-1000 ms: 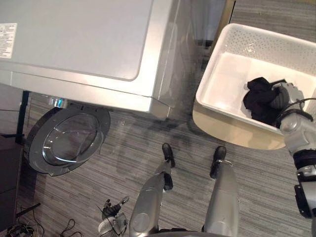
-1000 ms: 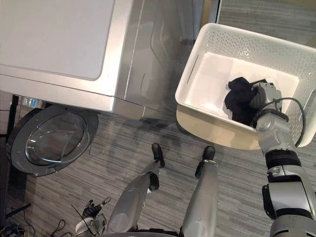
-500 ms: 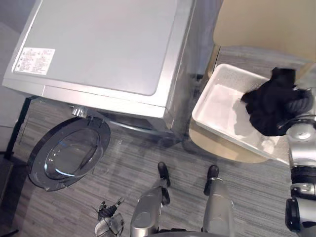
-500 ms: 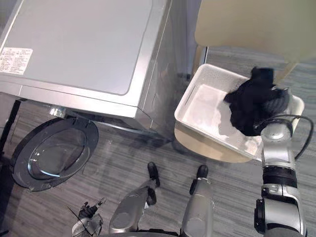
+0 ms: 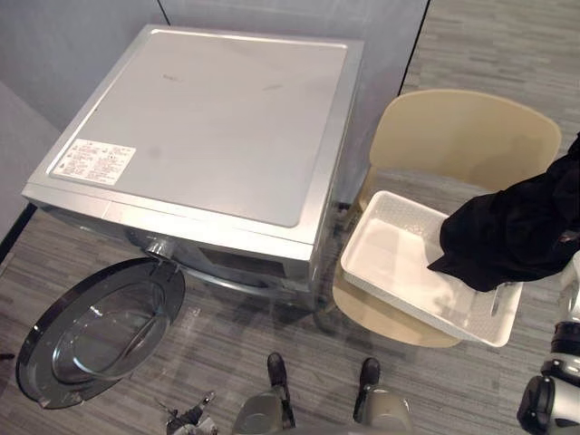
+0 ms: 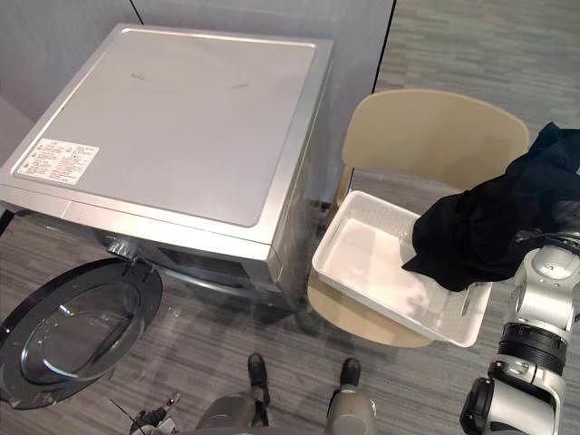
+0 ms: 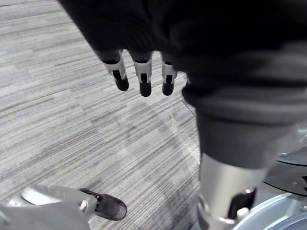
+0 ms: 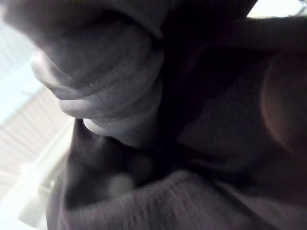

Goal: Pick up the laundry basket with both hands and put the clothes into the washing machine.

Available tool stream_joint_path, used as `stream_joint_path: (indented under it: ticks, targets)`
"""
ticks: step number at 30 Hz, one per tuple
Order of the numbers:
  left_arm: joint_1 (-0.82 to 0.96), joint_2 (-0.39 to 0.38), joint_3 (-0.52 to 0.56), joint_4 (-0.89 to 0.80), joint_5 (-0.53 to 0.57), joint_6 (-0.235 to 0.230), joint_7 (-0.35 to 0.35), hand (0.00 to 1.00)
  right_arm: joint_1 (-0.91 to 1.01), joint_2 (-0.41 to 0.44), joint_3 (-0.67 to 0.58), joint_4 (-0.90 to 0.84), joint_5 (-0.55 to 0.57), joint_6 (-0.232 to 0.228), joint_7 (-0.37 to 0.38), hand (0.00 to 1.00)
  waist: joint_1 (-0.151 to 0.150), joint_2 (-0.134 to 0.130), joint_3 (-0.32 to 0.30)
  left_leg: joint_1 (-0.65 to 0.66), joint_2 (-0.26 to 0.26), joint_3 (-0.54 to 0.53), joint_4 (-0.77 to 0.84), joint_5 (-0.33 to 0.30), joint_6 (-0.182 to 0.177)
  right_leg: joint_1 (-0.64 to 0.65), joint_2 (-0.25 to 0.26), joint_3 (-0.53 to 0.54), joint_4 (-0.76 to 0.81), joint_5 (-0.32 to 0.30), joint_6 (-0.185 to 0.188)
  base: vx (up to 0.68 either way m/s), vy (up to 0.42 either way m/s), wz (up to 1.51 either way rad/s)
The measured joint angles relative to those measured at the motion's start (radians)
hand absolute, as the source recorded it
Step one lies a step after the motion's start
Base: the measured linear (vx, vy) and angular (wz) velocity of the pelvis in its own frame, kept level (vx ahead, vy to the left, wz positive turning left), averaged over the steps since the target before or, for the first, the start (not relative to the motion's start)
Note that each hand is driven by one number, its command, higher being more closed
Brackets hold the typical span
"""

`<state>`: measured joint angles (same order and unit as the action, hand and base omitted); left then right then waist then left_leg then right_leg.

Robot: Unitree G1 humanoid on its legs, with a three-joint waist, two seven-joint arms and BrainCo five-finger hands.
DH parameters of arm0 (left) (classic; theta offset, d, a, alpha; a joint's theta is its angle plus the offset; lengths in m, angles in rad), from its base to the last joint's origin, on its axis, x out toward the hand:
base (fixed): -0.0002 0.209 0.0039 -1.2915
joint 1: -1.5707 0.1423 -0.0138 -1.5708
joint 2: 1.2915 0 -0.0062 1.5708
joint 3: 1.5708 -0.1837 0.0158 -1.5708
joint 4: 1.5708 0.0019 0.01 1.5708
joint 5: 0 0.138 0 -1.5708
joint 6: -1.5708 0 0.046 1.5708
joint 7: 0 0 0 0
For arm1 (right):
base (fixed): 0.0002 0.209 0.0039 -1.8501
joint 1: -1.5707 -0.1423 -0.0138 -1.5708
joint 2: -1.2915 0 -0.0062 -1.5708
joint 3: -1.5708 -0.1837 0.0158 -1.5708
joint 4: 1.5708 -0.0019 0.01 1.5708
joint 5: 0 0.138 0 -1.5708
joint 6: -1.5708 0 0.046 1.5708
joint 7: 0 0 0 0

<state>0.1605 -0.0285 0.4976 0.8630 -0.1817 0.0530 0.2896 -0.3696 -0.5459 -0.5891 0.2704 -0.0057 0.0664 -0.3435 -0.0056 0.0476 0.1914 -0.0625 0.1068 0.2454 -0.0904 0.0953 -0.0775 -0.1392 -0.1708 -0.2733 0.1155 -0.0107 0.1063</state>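
Calling this maybe halfway, probably less. Seeing one black garment (image 6: 480, 231) up in the air, hanging over the right end of the white laundry basket (image 6: 362, 258). Can't say whether the bottom edge touches the rim or just dangles in front of it. Held up from the right arm (image 6: 546, 272), with the right hand buried somewhere in the cloth, so can't tell whether clamped shut or merely hooked under. Nothing but dark fabric up close from that wrist too.

Spotted the left hand (image 7: 141, 76) down low over the floor, with fingers hanging loose and fairly straight, holding nothing. Well apart from the basket.

Worth noting the basket parked on a beige chair (image 6: 435, 136) just to the right of the washing machine (image 6: 172, 136), not carried in both hands as asked. Looks bare inside otherwise, just a white bottom with no other clothes.

Good news on the machine side: got the door (image 6: 72, 331) swung wide open at the lower front left, so no need to open anything. Can't see into the drum from up here.

Left to do, at a guess: carry the garment across the front of the machine, get down to the opening, push it in and let go. Quite a gap between cloth and door, so counting the lift as done, and the carry and drop as not yet done.
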Motion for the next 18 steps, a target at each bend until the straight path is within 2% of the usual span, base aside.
stream_joint_path:
  ticks: [8,15,18]
  targets:
    - [0.021,0.000,0.019,0.011,0.026,0.029,0.003,0.00,0.073,0.132,-0.029,-0.222,0.067,-0.059,-0.004,1.00,-0.011,-0.044,-0.096,0.038,0.000,0.007,-0.002,-0.023,-0.006,0.058,0.020,0.033,-0.114,0.056,0.002,0.03,0.016,-0.14]
    - [0.020,0.001,0.011,0.010,0.026,0.030,0.020,0.00,0.082,0.147,-0.005,-0.330,0.172,-0.101,-0.001,1.00,-0.013,-0.065,-0.143,0.062,0.000,0.029,-0.003,-0.030,-0.008,0.076,0.026,0.059,-0.148,0.079,0.000,0.00,0.002,-0.14]
    - [0.029,0.001,-0.037,-0.011,0.025,0.029,0.021,0.00,0.084,0.149,0.018,-0.398,0.214,-0.126,0.003,1.00,-0.018,-0.068,-0.166,0.068,0.000,0.029,-0.007,-0.030,-0.008,0.083,0.027,0.061,-0.152,0.082,-0.001,0.00,0.000,0.00]
